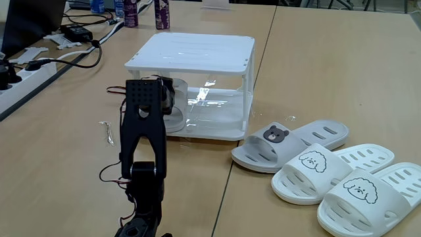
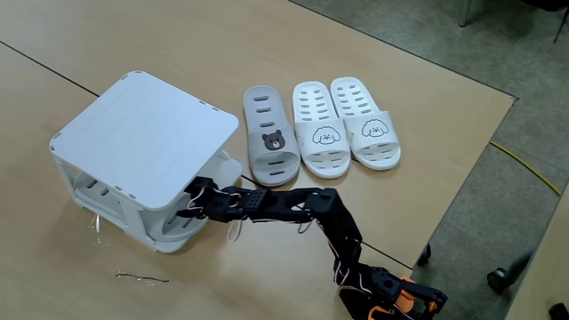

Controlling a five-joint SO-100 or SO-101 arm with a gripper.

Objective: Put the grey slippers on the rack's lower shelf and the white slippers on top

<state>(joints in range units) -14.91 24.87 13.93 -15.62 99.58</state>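
The gripper (image 2: 197,197) reached into the rack (image 2: 142,120), part open, not holding the grey slipper (image 1: 172,118) there. The other grey slipper (image 2: 270,135) looked light, stiff and slightly slick, best pinched at its strap.

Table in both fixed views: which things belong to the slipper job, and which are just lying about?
Job: rack, lower shelf, grey slipper outside the rack, two white slippers, tool reaching in at the lower shelf.
Lying about: power strip, black cables, bottles, loose wire.
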